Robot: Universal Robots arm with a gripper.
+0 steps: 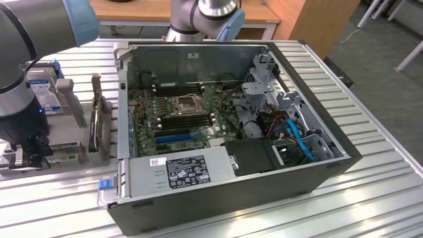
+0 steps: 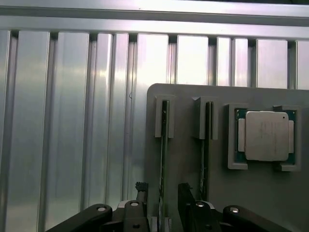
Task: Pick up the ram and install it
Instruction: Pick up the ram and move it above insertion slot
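The black two-finger gripper [image 2: 162,188] is hanging over the flat grey plastic tray [image 2: 186,159]. Its fingers [image 2: 185,195] are standing wide open and holding nothing. The long thin green ram stick [image 2: 164,125] is standing on its edge in a slot of the tray, between the two fingers. Neither finger is touching it. A square silver chip [image 2: 266,135] is sitting in another pocket of the tray.

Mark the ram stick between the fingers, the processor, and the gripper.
ram [image 2: 164,145], wrist view, exposed long edge.
processor [image 2: 267,135], wrist view, middle of silver lid.
gripper [image 2: 162,188], wrist view, midway between fingertips.
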